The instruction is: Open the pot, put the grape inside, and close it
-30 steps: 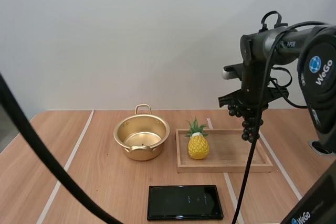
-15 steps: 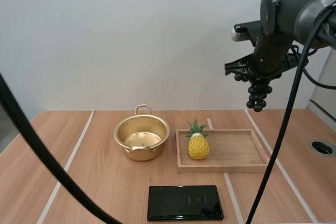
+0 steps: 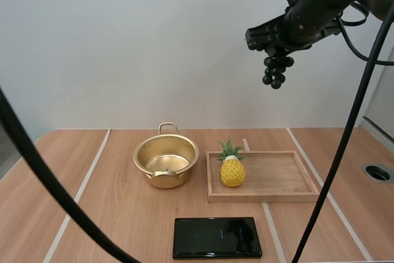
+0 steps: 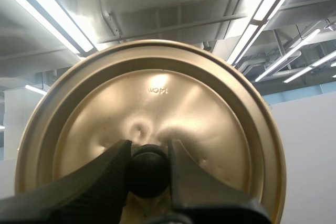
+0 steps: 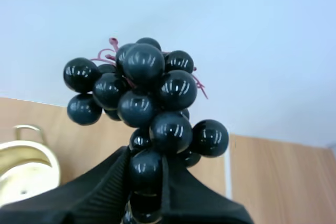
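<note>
Raised and swung leftward since earlier, grape bunch (image 3: 274,72) is pinched in right tool (image 3: 269,46); open pot (image 3: 166,159) sits well below it. Lid (image 4: 157,93) is clamped by knob (image 4: 148,169) in left tool (image 4: 148,153). Bunch judged light, floppy; stem hold safest.

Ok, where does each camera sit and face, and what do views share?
High: behind, above the bases, looking down over table, pot; right gripper holds grapes.
Left wrist: on left arm, facing lid; left gripper pinches knob.
Right wrist: on right arm, facing grapes over own fingers, pot beyond.
High and right wrist share grapes, pot.
</note>
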Motion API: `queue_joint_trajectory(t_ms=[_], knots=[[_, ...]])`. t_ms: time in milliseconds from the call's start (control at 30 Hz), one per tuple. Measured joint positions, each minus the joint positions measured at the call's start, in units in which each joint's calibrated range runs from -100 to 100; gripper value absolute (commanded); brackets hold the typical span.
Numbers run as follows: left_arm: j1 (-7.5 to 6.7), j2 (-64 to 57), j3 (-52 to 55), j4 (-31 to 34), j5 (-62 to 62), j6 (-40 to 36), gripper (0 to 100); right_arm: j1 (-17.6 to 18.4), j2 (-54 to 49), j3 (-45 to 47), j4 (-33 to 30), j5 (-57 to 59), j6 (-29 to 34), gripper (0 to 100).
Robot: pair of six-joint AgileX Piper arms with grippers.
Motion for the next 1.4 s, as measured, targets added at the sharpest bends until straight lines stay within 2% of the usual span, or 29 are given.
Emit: queue_joint_trajectory(t_ms=[133,300,467,667,1000,1167,1400], knots=[[0.00,-0.5,0.0,0.0,0.8,0.0,0,0.0,0.0,-0.5,9.4,0.8,-8.2,0],[0.00,-1.2,0.0,0.0,0.8,0.0,0,0.0,0.0,-0.5,22.6,7.7,-18.1,0],[0.00,-1.2,0.0,0.0,0.8,0.0,0,0.9,0.0,-0.5,30.1,11.2,-23.0,0],[0.00,-1.2,0.0,0.0,0.8,0.0,0,4.4,2.4,-0.5,28.7,14.6,-24.3,0],[0.00,-1.2,0.0,0.0,1.7,-0.1,0,12.7,9.4,-0.5,21.8,15.3,-24.4,0],[0.00,-1.2,0.0,0.0,2.4,0.9,0,16.4,13.3,-0.5,16.1,13.7,-24.0,0],[0.00,-1.2,0.0,0.0,4.0,1.4,0,19.9,18.4,-0.5,8.1,7.4,-20.1,0]])
